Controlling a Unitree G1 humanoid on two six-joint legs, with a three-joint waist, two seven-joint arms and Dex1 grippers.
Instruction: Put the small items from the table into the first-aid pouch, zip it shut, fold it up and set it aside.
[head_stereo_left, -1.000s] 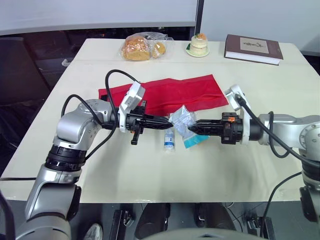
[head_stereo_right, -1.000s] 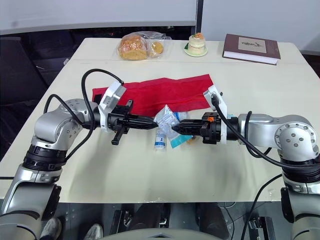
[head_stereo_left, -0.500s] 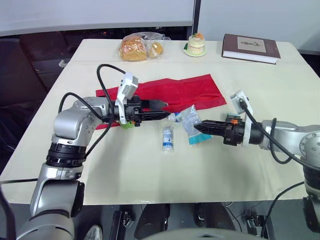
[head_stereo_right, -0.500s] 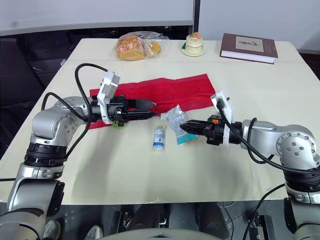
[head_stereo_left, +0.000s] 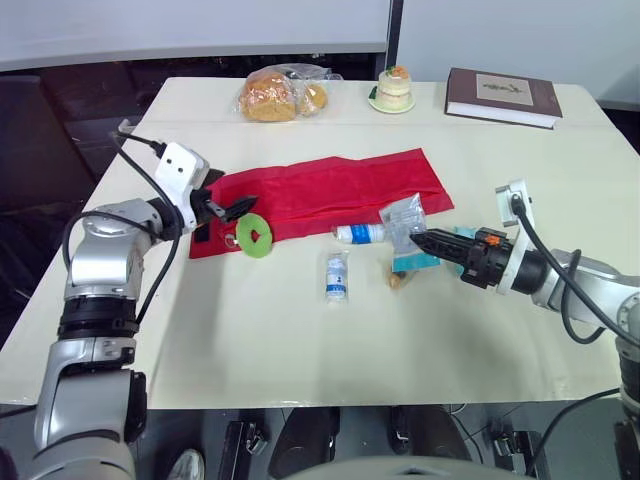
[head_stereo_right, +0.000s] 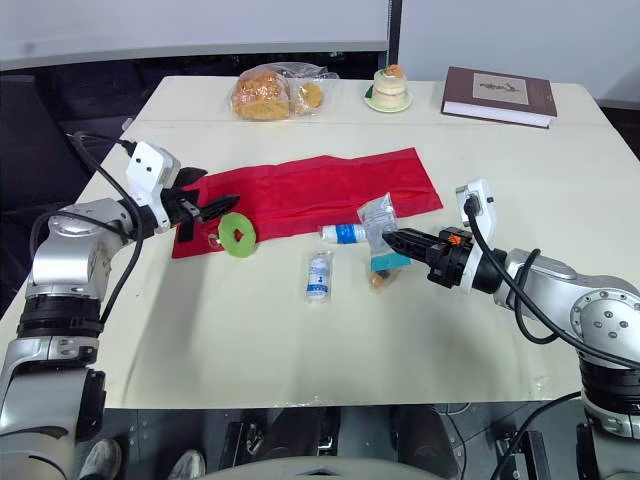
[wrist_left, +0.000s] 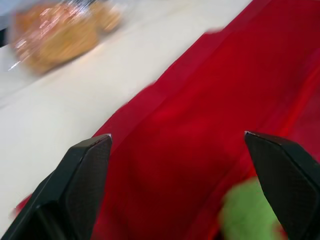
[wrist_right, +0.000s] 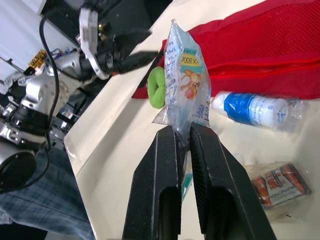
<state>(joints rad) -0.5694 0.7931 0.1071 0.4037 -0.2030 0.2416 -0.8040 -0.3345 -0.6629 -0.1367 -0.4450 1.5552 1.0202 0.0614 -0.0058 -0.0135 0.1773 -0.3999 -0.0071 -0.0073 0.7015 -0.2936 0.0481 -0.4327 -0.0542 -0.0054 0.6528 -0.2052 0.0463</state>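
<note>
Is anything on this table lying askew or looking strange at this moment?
Nothing is spilled or damaged. Only the clear sachet stands out: the right pincer pinches it by one side edge, so it stands upright above the table.

Red mesh cloth pouch; glossy clear plastic packet; matt table.

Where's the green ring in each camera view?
Left eye view: green ring at the red pouch's near edge.
Right eye view: same spot.
Left wrist view: green blur by the left gripper's finger.
Right wrist view: peeking from behind the held packet.
Shared landmark: the red pouch.
</note>
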